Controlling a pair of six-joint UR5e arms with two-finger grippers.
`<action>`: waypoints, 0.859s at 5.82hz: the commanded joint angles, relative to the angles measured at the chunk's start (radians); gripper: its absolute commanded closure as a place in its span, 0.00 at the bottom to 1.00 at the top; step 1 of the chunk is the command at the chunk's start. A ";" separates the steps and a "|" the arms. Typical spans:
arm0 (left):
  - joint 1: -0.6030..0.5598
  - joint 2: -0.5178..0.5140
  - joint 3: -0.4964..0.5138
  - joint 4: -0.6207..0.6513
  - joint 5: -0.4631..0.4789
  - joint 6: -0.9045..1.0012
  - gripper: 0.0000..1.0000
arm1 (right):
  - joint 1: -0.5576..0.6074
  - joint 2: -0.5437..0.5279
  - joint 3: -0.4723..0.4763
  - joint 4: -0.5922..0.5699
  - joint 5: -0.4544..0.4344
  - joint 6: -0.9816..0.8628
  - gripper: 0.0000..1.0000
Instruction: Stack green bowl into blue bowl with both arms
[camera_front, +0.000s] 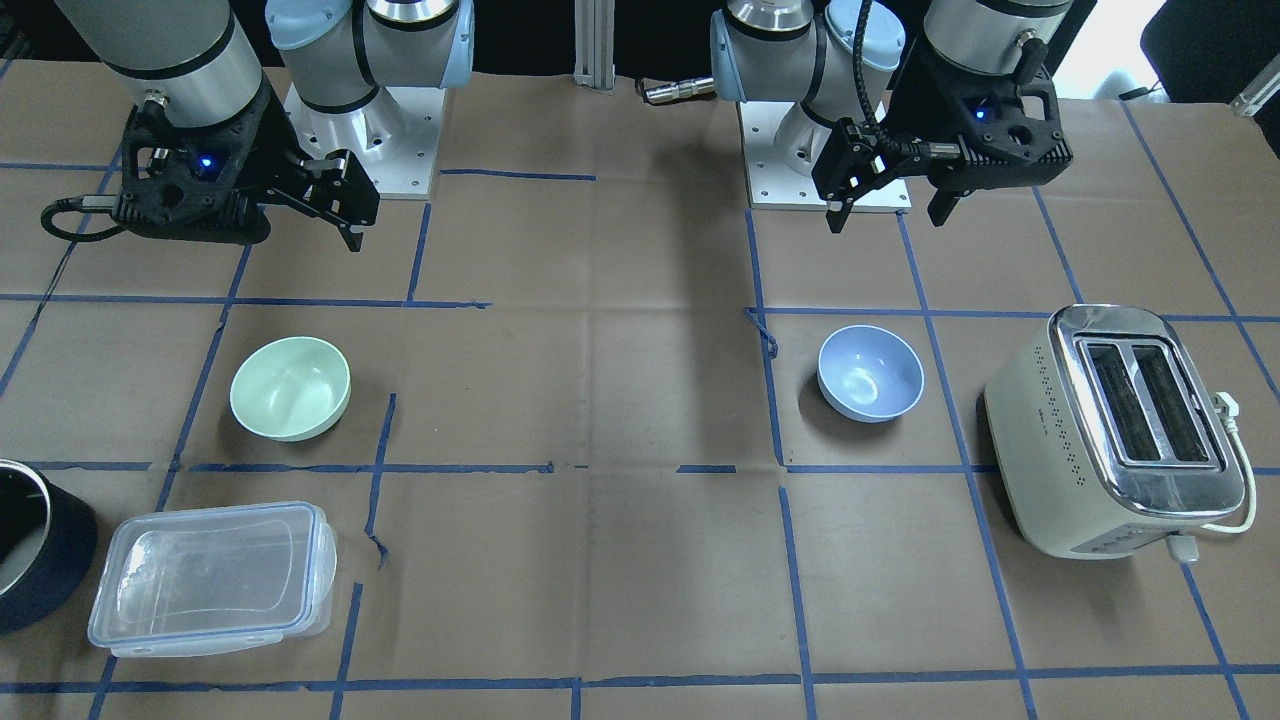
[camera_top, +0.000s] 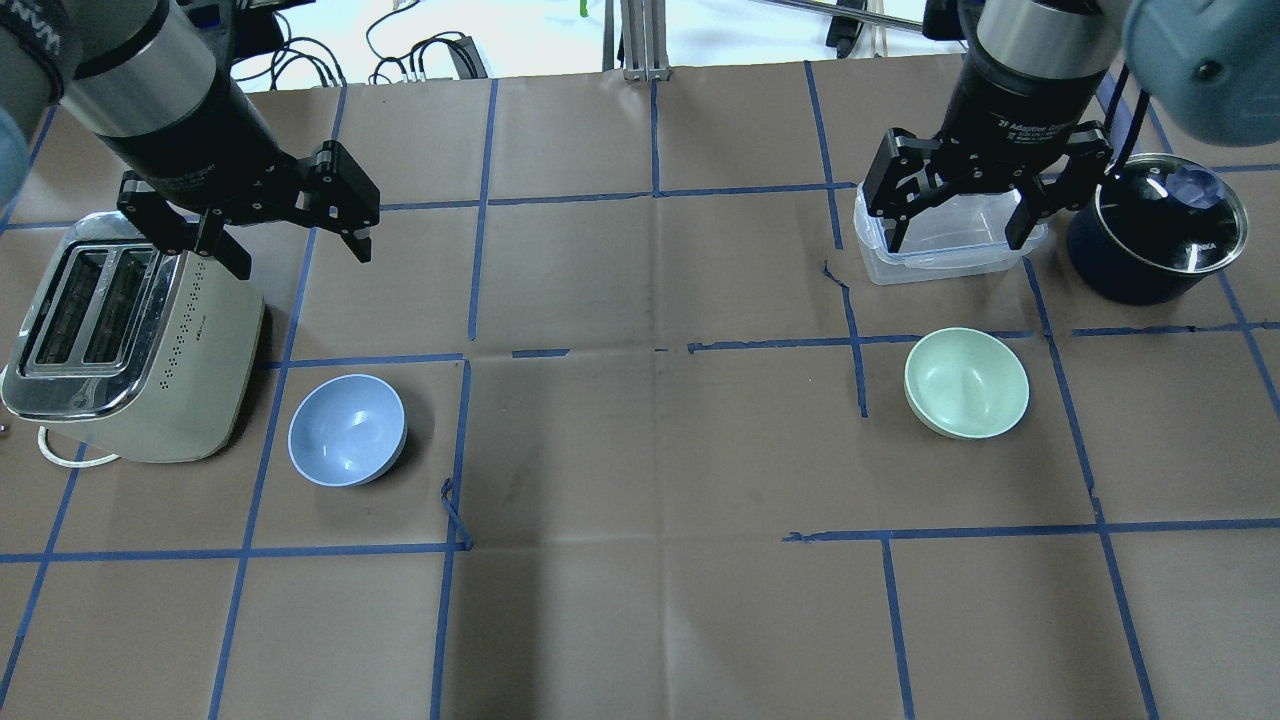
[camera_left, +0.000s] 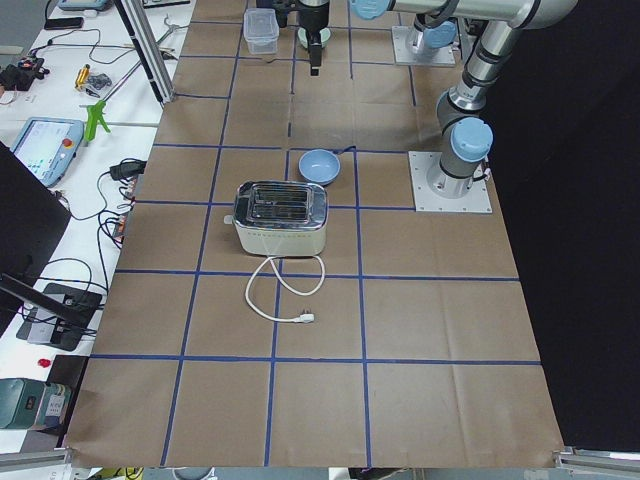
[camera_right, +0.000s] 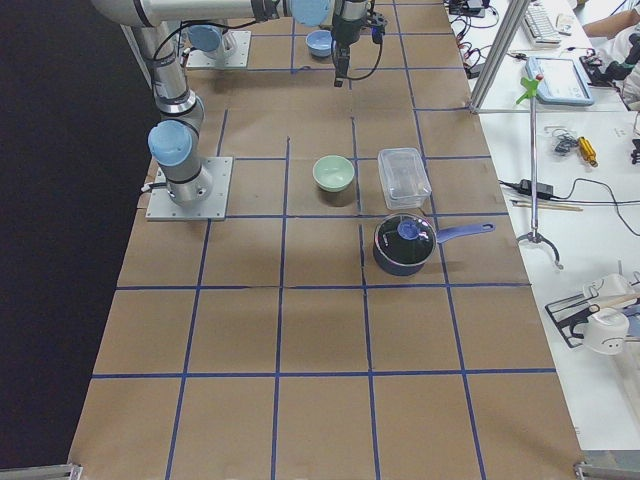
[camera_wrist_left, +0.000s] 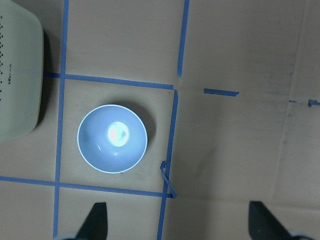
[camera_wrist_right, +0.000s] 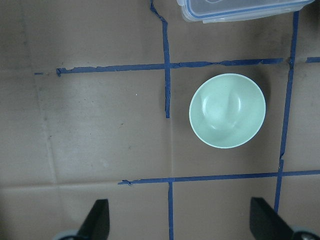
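Both bowls stood alone on the brown paper-covered worktop (camera_top: 650, 450), well apart from each other. The small pale mint-green round bowl (camera_top: 966, 382) was on the robot's right side, and the small pale periwinkle-blue round bowl (camera_top: 347, 430) was on its left side. The left claw (camera_top: 303, 262) hung high above the worktop with its fingers spread wide and held nothing. The right claw (camera_top: 958, 243) was the same, wide and empty, above the worktop near the green bowl.

Nothing had been picked up yet, so several things could go wrong.

- **Slipping:** The green bowl looked smooth and its wall was curved. A grip on the thin rim could slip, or tip the bowl, if the fingers closed off-centre.
- **Right side obstacles:** The clear rectangular lidded plastic container was near the green bowl, and the dark blue cooking pot with a glass lid (camera_top: 1150, 240) stood beside the container. A low approach from that side could push them.
- **Left side obstacle:** The cream two-slot toaster with a chrome top (camera_top: 140, 340) was just beside the blue bowl. If the left claw came down to steady that bowl, a finger could hit the toaster.
- **The stacking itself:** The two arms could meet above the blue bowl. A release that was too high or off-centre could leave the green bowl tilted on the rim.
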 joint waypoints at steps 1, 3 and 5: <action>0.000 -0.004 0.000 0.001 0.001 0.002 0.02 | 0.000 0.000 0.000 0.000 0.000 0.002 0.00; 0.005 -0.002 -0.003 0.001 0.001 0.005 0.02 | 0.000 0.000 -0.001 0.000 0.000 0.002 0.00; 0.015 0.010 -0.022 0.001 0.014 0.097 0.02 | -0.017 0.006 0.008 0.003 -0.005 -0.019 0.00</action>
